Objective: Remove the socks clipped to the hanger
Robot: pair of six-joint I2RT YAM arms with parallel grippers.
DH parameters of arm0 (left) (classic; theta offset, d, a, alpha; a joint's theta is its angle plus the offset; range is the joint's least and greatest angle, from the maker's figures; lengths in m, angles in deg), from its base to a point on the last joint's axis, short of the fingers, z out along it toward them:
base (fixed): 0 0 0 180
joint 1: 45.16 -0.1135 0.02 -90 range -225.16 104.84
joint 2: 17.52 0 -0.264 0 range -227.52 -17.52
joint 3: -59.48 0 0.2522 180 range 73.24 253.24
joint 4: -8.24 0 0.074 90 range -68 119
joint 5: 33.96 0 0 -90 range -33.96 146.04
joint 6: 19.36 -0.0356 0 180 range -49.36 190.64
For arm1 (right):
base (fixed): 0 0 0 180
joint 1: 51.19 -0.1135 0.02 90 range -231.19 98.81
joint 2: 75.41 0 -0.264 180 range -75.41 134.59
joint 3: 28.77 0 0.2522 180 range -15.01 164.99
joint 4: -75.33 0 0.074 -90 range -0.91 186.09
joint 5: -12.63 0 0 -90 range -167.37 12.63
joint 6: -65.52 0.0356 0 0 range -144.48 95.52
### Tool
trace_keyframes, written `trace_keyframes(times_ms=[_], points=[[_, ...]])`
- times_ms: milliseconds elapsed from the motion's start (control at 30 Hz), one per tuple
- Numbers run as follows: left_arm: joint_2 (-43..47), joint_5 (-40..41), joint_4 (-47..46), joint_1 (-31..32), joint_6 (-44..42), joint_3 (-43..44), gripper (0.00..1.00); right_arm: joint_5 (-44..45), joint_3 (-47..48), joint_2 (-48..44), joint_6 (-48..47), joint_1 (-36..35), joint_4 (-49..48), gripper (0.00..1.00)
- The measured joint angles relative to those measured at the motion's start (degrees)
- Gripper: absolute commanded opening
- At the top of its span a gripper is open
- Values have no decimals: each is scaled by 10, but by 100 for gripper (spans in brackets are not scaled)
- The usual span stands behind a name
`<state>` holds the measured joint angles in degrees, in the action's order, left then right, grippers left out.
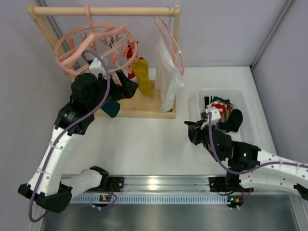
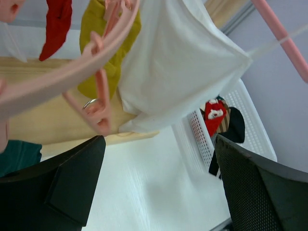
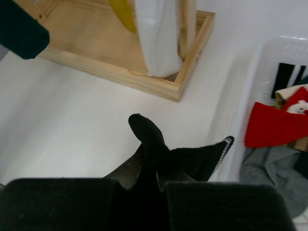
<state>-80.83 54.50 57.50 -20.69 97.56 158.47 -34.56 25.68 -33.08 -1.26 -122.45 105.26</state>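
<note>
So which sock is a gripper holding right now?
The black sock with the white-striped cuff, pinched in the right gripper's shut jaws. The yellow sock and red sock hang from the hanger.

The left end effector stands wide open, its two black fingers at the lower corners with nothing between them. Above, the rim of the big round pink plastic drying ring crosses the upper left, and one pink clip peg dangles from it, empty. Behind the rim hang a mustard-yellow sock and a red sock. A dark teal sock shows at the left edge, just above the left finger. A white cloth garment hangs beside the yellow sock, under a thin pink clothes hanger. Below lie the pale wooden rack base and the white table. Farther off, a white perforated plastic basket holds a red patterned sock and a black sock.
</note>
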Motion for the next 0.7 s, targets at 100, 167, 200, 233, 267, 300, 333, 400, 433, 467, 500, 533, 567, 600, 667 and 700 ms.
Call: trace_keyframes(times_ms=[100, 167, 200, 233, 267, 300, 333, 400, 433, 467, 500, 533, 567, 600, 667, 700], points=[[66, -23, -3, 0, -1, -54, 98, 24, 48, -21, -3, 20, 79, 0], [111, -27, 1, 0, -2, -85, 98, 30, 83, -30, -9, 51, 118, 0], [134, -27, 5, 0, -4, -99, 98, 31, 98, -33, -14, 71, 131, 0], [151, -27, 13, 0, -7, -109, 98, 27, 111, -35, -21, 98, 143, 0], [168, -25, 20, 0, -12, -120, 98, 19, 121, -36, -28, 122, 151, 0], [186, -20, 27, 0, -16, -131, 98, 11, 131, -36, -38, 155, 156, 0], [199, -17, 33, 0, -20, -140, 98, -7, 141, -33, -50, 202, 163, 0], [225, 2, 59, 0, -32, -156, 98, -35, 154, -21, -68, 273, 166, 0], [235, 14, 71, 0, -37, -164, 98, -58, 159, -11, -78, 311, 168, 0], [245, 26, 86, 0, -43, -170, 98, -80, 164, 2, -87, 349, 168, 0], [254, 39, 99, 0, -47, -176, 98, -101, 168, 17, -95, 385, 168, 1], [265, 56, 113, 0, -50, -184, 98, -126, 171, 33, -101, 422, 168, 6], [274, 67, 125, 0, -54, -189, 98, -152, 174, 49, -106, 456, 166, 57], [285, 82, 137, 0, -57, -195, 98, -175, 175, 65, -107, 488, 165, 86], [312, 113, 161, 0, -61, -204, 98, -217, 175, 96, -115, 534, 165, 99], [327, 128, 168, 0, -61, -209, 98, -234, 175, 109, -116, 551, 167, 99]])
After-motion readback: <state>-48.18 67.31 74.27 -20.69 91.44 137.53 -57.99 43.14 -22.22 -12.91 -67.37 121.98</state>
